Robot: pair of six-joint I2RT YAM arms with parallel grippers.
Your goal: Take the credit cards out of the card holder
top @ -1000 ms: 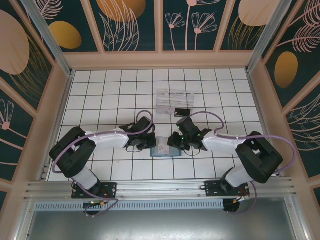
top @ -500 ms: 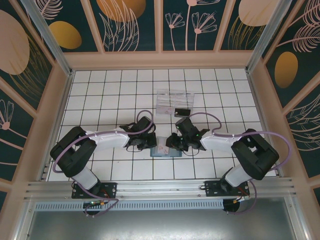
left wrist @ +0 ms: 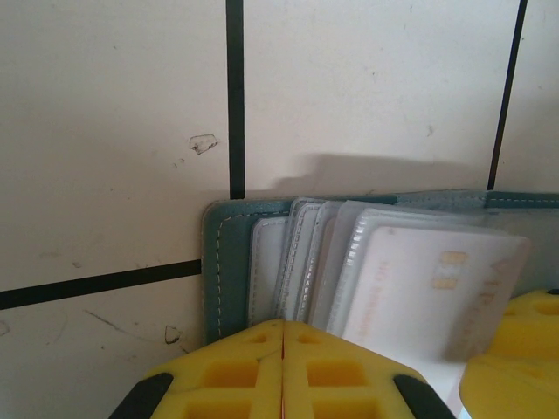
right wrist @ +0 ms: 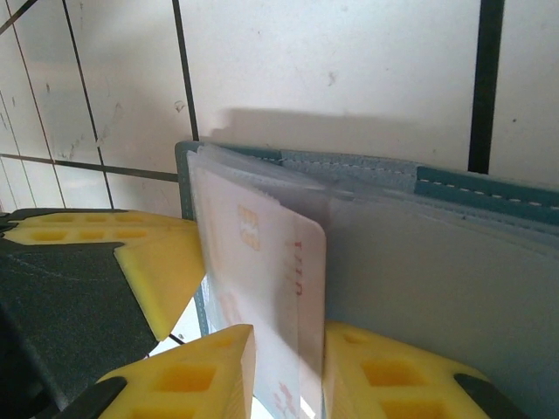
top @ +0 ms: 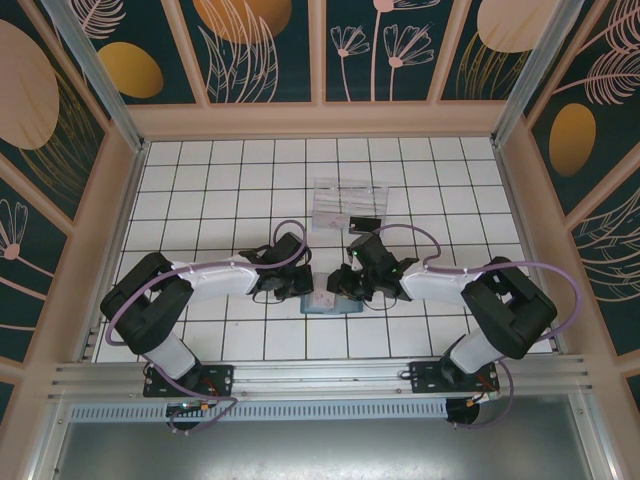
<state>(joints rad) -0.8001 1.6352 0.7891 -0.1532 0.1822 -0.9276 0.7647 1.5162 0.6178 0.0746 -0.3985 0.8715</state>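
The teal card holder lies open on the tiles between both arms. In the left wrist view its teal edge and clear pockets fan out, with a pale credit card bearing a chip lying on top. My left gripper is shut, its tips pressing on the holder's pockets. In the right wrist view my right gripper is part open around that pale card, which stands up from the holder in its clear sleeve. A black credit card lies at the clear tray's near edge.
A clear plastic tray sits a couple of tiles behind the holder. Both grippers meet closely over the holder, so the left fingers show beside the right ones. Wooden walls ring the tiled floor.
My right gripper has shifted a little left, closer onto the holder and towards the left gripper. The left arm has held still.
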